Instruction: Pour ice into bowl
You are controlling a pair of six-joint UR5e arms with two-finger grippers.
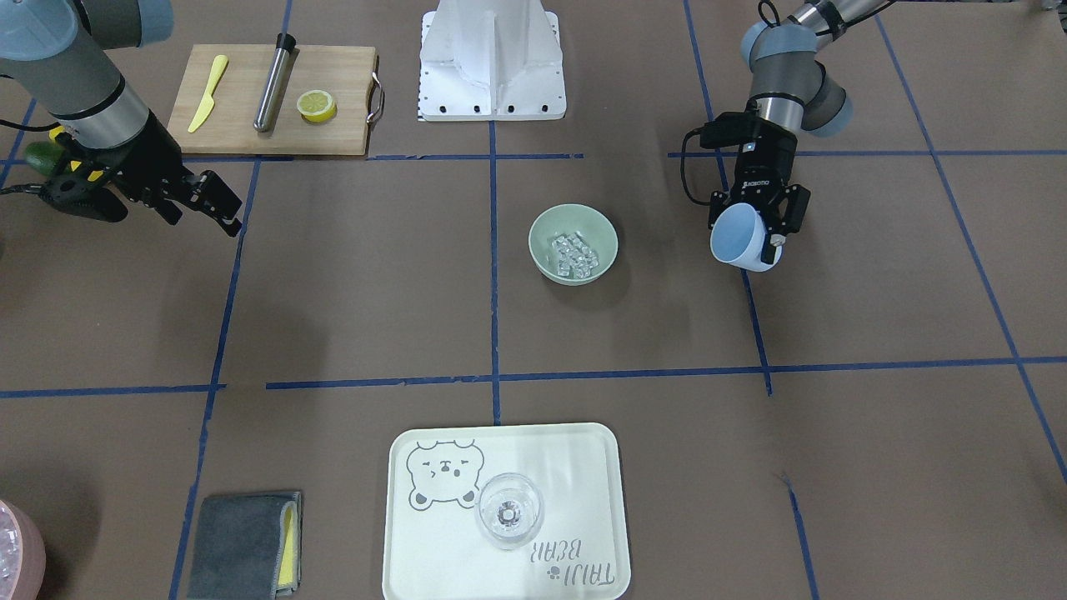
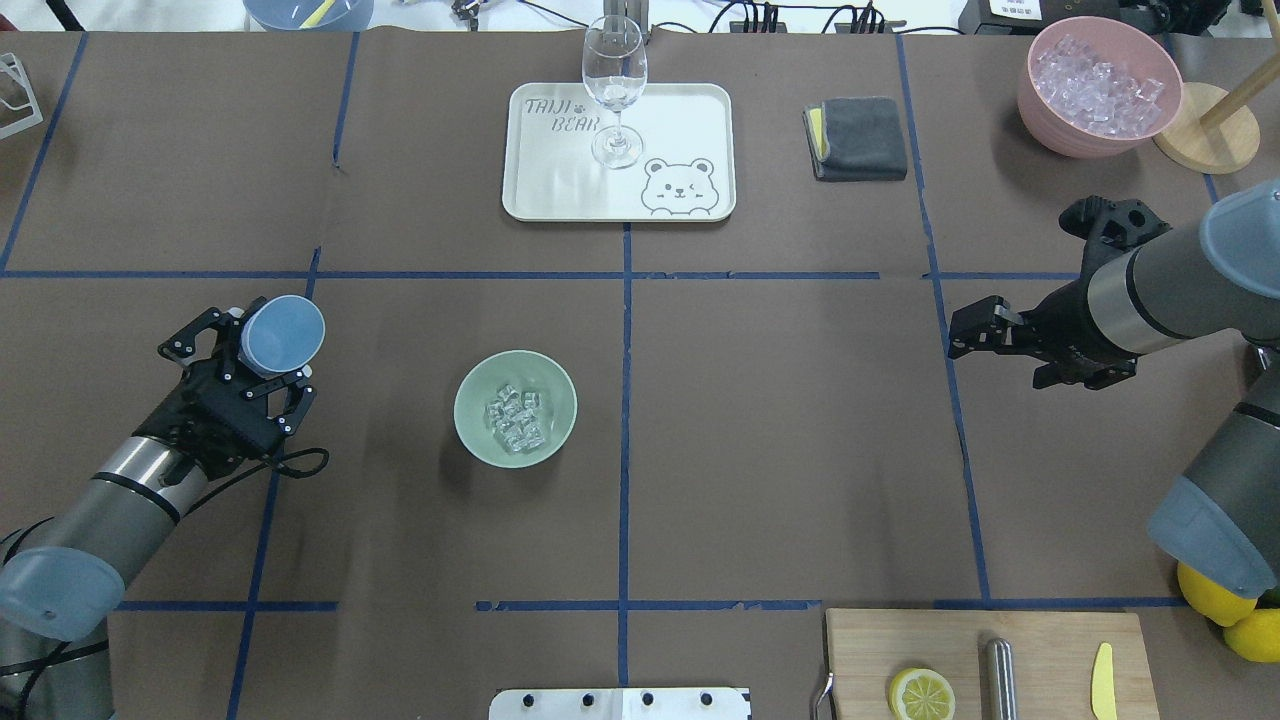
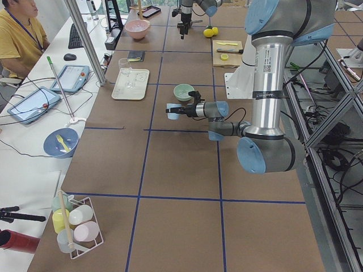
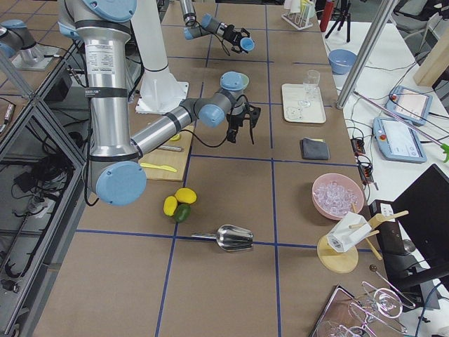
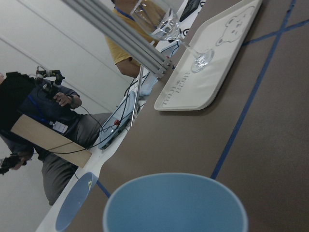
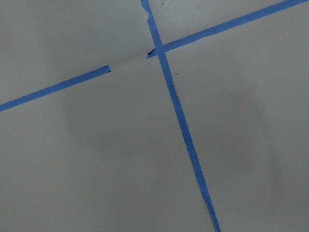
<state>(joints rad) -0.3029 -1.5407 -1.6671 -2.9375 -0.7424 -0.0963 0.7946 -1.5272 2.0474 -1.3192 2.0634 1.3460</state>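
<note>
The sage-green bowl (image 2: pixel 471 392) stands near the table's middle and also shows in the front view (image 1: pixel 546 225). A heap of small clear ice cubes (image 2: pixel 516 418) lies inside it, seen in the front view too (image 1: pixel 575 255). My left gripper (image 2: pixel 272 350) is shut on a blue cup (image 2: pixel 284 333) and holds it tilted above the table, to the left of the bowl and apart from it. The left wrist view shows the cup's rim (image 5: pixel 175 203) with no ice visible in it. My right gripper (image 2: pixel 972 327) is open and empty, far to the bowl's right.
A pale tray (image 2: pixel 690 120) with a wine glass (image 2: pixel 613 90) sits at the far middle, a grey cloth (image 2: pixel 858 138) beside it. A pink bowl of ice (image 2: pixel 1098 85) is far right. A cutting board (image 2: pixel 1050 640) with a lemon half, a metal rod and a yellow knife lies near right.
</note>
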